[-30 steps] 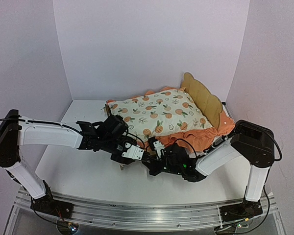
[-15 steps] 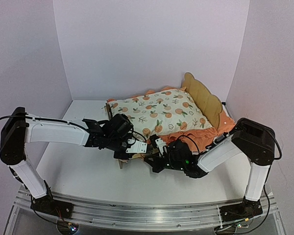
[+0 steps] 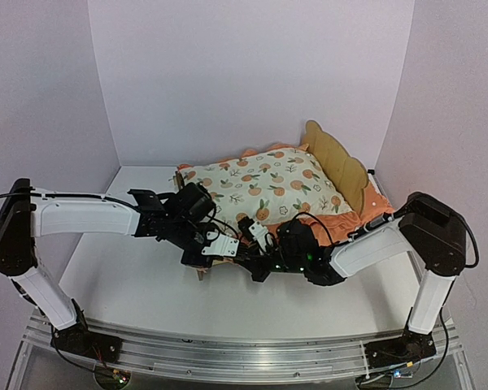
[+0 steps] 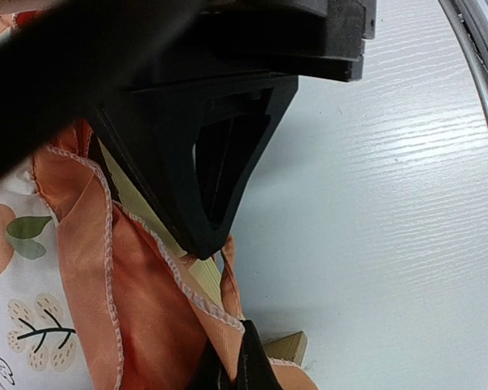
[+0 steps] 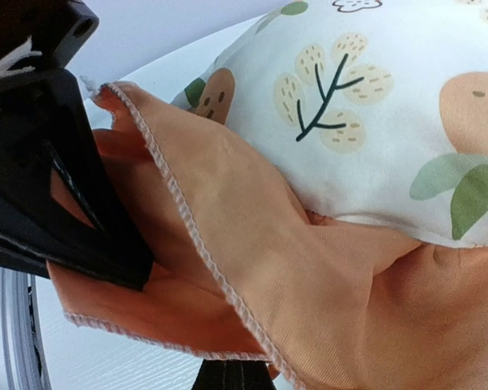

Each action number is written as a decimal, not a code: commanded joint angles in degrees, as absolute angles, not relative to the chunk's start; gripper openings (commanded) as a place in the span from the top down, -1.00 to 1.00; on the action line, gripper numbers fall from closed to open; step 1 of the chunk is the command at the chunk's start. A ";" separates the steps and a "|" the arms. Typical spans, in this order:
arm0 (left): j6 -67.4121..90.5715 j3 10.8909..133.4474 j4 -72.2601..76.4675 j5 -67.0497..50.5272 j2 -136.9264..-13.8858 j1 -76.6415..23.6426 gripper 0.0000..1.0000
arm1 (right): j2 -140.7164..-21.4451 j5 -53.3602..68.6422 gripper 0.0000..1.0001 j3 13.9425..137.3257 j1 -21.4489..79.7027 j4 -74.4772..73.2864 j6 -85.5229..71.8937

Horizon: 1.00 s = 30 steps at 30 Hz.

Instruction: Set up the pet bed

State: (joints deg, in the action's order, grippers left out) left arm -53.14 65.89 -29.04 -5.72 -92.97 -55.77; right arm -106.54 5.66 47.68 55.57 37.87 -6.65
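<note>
- White table (image 3: 130,284), plain lilac walls (image 3: 228,65) on three sides; both arms reach in low and meet at one spot.
- Left gripper (image 4: 224,301): jaws drawn almost together, pinching the orange ruffle (image 4: 146,309) of the mattress pad (image 3: 268,187). A plywood rail (image 4: 202,275) lies hard against the fingers. Cannot tell whether its edge is caught in the pinch too.
- Right gripper (image 5: 183,325): jaws fully closed on a fold of the same ruffle, just beside the left gripper, the two bodies nearly touching.
- Just below the left gripper's lower finger: the foot-end corner leg (image 4: 286,348) of the pet bed (image 3: 346,175). The rest of the bed runs away from both grippers, the pad lying on top and hiding the base.
- Step in hand, as I read it: seating the pad's ruffle at this corner.
- To do it well:
  - Pinch cloth only, never the rail.
  - Move the two grippers as a pair, in short low pulls along the rail.
  - Pull gently: the frame looks light, and a hard tug would likely slide or tip it.
  - Mind the clearance between the two wrists.
- Heading: the long axis runs from the grippers' corner diagonally off to the far right. The headboard (image 3: 325,150) stands upright at the end farthest from both grippers, its face turned back toward them. The foot end sits nearest the left gripper.
</note>
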 commanded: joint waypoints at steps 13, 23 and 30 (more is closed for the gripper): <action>-57.32 67.22 -27.64 -13.39 -88.83 -51.14 0.97 | -112.08 17.93 1.00 59.00 55.63 32.24 3.71; -58.31 64.46 -25.72 -14.82 -88.66 -49.22 0.76 | -115.83 25.53 1.00 59.22 55.55 41.34 -1.88; -58.71 62.49 -26.31 -14.49 -86.01 -48.65 0.39 | -117.76 21.81 1.00 59.79 55.57 42.93 -2.91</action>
State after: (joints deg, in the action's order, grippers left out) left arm -58.15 63.45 -26.68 -13.58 -90.03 -49.06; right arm -116.99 22.63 58.06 55.31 39.12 -1.59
